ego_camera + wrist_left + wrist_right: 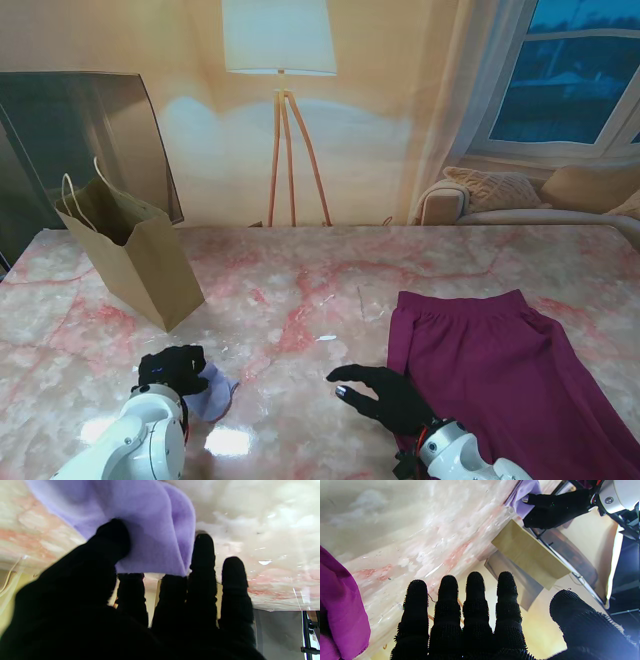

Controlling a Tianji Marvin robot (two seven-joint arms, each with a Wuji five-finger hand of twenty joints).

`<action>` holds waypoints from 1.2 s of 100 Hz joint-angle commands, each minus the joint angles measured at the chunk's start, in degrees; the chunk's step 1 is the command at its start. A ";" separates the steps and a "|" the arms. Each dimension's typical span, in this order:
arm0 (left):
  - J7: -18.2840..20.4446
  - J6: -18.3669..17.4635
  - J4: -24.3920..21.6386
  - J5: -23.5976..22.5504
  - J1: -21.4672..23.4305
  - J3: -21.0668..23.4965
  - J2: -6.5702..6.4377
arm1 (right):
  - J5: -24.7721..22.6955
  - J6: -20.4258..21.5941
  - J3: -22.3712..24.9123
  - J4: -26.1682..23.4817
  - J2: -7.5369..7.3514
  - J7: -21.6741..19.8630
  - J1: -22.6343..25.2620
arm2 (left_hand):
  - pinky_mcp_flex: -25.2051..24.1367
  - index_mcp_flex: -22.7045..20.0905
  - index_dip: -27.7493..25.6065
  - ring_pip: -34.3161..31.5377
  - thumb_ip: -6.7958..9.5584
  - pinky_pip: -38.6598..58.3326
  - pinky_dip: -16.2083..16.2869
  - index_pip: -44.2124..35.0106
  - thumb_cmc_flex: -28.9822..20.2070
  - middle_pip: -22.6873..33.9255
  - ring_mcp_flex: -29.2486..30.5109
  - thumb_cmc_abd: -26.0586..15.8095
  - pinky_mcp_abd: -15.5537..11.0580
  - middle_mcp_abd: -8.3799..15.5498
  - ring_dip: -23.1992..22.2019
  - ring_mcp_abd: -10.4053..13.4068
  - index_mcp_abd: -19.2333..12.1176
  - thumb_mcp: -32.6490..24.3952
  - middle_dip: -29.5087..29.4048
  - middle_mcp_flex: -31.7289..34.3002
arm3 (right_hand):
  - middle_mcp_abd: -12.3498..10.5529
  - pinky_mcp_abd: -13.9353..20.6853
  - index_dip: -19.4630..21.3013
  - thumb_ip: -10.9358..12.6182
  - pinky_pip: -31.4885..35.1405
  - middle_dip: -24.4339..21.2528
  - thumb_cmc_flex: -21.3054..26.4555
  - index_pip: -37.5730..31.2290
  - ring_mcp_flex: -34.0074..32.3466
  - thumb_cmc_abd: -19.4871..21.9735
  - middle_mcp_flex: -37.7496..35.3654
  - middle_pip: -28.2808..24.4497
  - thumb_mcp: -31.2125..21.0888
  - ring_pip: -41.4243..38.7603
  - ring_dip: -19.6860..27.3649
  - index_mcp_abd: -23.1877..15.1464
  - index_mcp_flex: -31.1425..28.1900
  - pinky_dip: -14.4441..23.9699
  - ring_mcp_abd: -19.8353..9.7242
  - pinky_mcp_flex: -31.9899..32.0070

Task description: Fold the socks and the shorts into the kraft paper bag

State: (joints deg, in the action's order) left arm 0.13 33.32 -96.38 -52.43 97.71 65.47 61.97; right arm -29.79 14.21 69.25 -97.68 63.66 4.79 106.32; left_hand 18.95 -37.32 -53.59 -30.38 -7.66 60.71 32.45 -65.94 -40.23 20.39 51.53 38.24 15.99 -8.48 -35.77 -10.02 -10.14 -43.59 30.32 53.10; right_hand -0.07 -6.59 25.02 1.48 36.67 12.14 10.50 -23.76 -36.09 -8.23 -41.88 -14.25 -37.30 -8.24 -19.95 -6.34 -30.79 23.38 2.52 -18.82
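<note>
Stand view, I count: one kraft paper bag [140, 262] upright far left; one lavender sock [212, 392] near me, pinched by my left hand [172, 369]; one magenta shorts [500, 370] spread flat at right. My right hand [385, 392] hovers at their edge, fingers apart, holding nothing. Left wrist: thumb [110, 540] presses folded sock fabric. Right wrist: four straight fingers [475, 592], thumb apart.

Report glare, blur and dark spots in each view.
Stand view: lamp glare on the table beside the left hand. Left wrist view: fingers silhouetted black, lavender sock soft and blurred. Right wrist view: right hand sharp, table washed out.
</note>
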 commanded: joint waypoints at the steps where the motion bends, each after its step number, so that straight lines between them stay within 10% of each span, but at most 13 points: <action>1: -0.45 -0.76 1.12 1.16 1.86 -0.14 0.49 | -0.12 0.12 -0.06 -0.22 0.03 0.01 0.51 | 4.88 -2.26 -1.78 -4.08 -3.76 5.80 0.01 -2.68 -1.78 1.99 6.93 2.53 -0.76 2.81 2.31 2.63 -2.69 -2.73 -0.69 11.38 | -1.03 -0.32 0.46 -2.68 1.63 0.58 0.80 -0.83 -1.04 1.04 -1.15 -0.91 0.93 -1.09 -1.06 -1.80 -1.31 2.06 0.25 0.10; 19: -4.35 -5.59 -0.66 0.66 3.60 2.19 1.03 | -0.18 0.15 -0.08 -0.22 0.01 -0.06 0.43 | 15.82 -3.60 -1.60 -10.24 -4.71 13.22 -2.30 -3.04 -2.87 0.75 16.94 5.12 -4.28 7.63 4.09 6.61 -4.90 -4.43 5.04 23.10 | -1.02 -0.26 0.45 -2.69 1.64 0.59 0.80 -0.82 -1.09 1.09 -1.14 -0.93 0.95 -1.12 -1.08 -1.87 -1.29 2.07 0.22 0.08; 48: -7.91 -9.29 -8.22 0.24 5.91 7.30 1.85 | -0.16 0.02 0.02 -0.27 0.01 -0.07 0.48 | 15.63 -4.07 -1.95 -10.21 -4.66 13.34 -4.28 -3.60 -4.05 -2.94 17.00 5.90 -4.92 7.89 3.34 6.51 -5.02 -4.47 9.20 23.64 | -1.04 -0.26 0.45 -2.68 1.62 0.60 0.84 -0.86 -1.10 1.09 -1.15 -0.92 0.92 -1.11 -1.08 -1.66 -1.39 2.07 0.23 0.10; 120: 2.04 -4.10 -21.54 -6.46 -5.57 14.65 1.27 | -0.44 -0.77 0.62 -1.15 0.06 0.07 1.04 | 14.34 -4.39 -2.30 -9.95 -4.77 12.68 -4.57 -3.24 -3.84 -4.27 15.87 5.55 -5.35 8.57 2.60 7.03 -5.49 -4.29 11.00 23.46 | -1.03 -0.04 0.44 -2.69 1.53 0.56 0.82 -0.81 -1.10 1.00 -1.10 -0.88 0.93 -1.11 -1.05 -1.68 -1.39 1.97 0.25 0.06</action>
State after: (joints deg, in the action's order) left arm 1.79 29.15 -116.34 -58.12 94.12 79.19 63.59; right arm -30.05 13.53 69.92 -98.54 63.66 4.84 106.92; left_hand 33.44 -40.17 -54.88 -39.11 -9.55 72.20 28.44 -66.84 -41.67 17.11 66.61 42.88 11.01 -1.40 -32.37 -5.79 -13.55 -45.85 40.35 73.70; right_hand -0.07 -6.59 25.02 1.48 36.67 12.14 10.50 -23.76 -36.09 -8.23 -41.89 -14.25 -37.30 -8.24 -19.95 -6.34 -30.79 23.38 2.52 -18.82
